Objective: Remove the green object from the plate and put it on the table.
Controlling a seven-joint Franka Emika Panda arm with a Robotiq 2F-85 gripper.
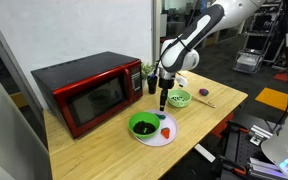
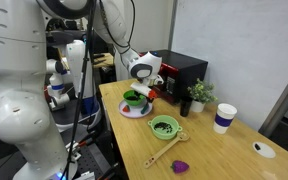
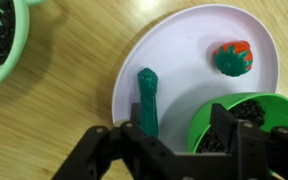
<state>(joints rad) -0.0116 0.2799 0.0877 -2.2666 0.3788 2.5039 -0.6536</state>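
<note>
Green object (image 3: 147,100) on plate (image 3: 184,40) (white); wood table (image 1: 94,147), red microwave (image 1: 87,92) nearby.

Behind my gripper (image 1: 164,103) stands a plain white wall panel (image 1: 89,25), with a red microwave (image 1: 89,93) in front of it and a small potted plant (image 1: 148,76) just beside that. Off to the gripper's side the room opens into a dimmer lab, with an orange patch of floor (image 1: 274,98).

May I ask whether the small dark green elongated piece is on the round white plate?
Yes, on it: in the wrist view the dark green piece lies flat on the white plate.
</note>
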